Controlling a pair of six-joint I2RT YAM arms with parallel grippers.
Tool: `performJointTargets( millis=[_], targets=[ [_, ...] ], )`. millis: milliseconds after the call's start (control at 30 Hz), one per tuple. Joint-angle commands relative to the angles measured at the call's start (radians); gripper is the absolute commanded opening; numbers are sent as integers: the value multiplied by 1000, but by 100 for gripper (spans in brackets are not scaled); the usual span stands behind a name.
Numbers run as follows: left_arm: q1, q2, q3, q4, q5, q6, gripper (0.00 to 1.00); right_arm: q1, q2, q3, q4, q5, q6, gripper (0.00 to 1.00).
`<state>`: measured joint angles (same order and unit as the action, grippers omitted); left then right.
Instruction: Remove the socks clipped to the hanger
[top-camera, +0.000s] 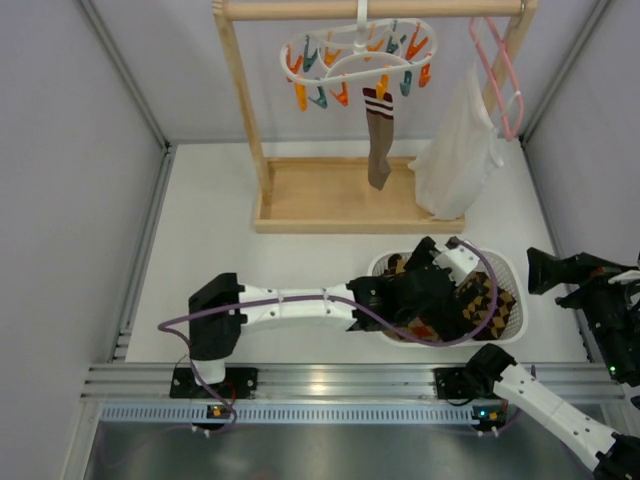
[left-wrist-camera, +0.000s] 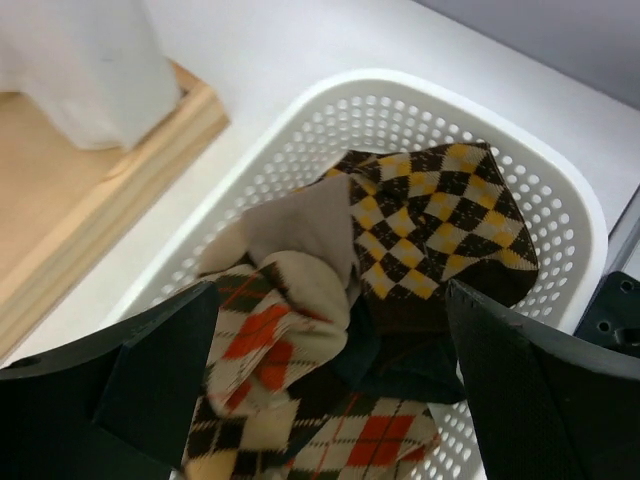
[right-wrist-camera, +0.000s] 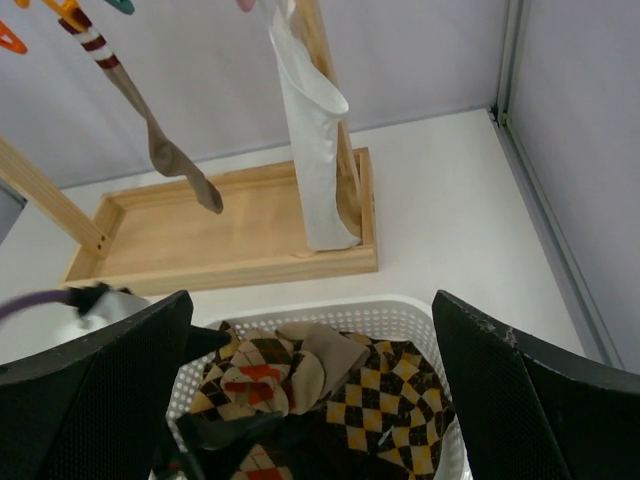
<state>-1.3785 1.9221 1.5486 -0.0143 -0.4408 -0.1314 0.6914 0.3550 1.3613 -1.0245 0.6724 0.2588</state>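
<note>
**One sock left on the hanger, both grippers empty at the basket**

The left gripper (left-wrist-camera: 330, 330) hung directly over the basket (left-wrist-camera: 560, 190) with its jaws spread wide and nothing between them. Below it lay the heap of socks (left-wrist-camera: 430, 220), argyle in orange, yellow and dark brown with a plain tan one folded among them. Whether the fingertips brushed that heap could not be told. The right gripper (right-wrist-camera: 320, 370) was just as wide open and equally empty, held off the basket's right side and looking across it.

Beyond the basket's far rim, the hanger (top-camera: 355, 55) hung from the top bar of the wooden rack (top-camera: 330, 200). A single brown sock (top-camera: 378, 140) with a striped cuff dangled from one of its clips, toe down over the rack's base tray. A white garment (top-camera: 455, 160) hung further right along the bar, nearer the basket's far right corner.

That sock looked light and limp, so it would likely fold and swing rather than hold its shape. The hanger would probably sway with any pull. The best hold appeared to be on the leg just below the cuff, close to the clip, where the fabric hung flat and a downward tug would go straight to the clip. Pinching near the toe would probably only stretch the knit.
</note>
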Motion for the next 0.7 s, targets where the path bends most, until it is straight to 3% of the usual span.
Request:
performJointTargets(
  millis=[0,133,233,467,667],
  targets=[
    [-7,-184,-85,36,-180,-60,98,2,4,-36,37,-25,13,100],
    [-2,-279,-172,34,-393,-111,98,2,12,-57,67,-54,19,99],
    [27,-333,-232,33,-463,-172,98,0,4,-80,83,-66,22,100],
    [177,-350,-226,25,-452,-223,98,0,-8,-175,148,-117,36,99],
    [291,-246,-69,25,-351,-192,98,2,5,-324,251,-235,72,99]
  ],
)
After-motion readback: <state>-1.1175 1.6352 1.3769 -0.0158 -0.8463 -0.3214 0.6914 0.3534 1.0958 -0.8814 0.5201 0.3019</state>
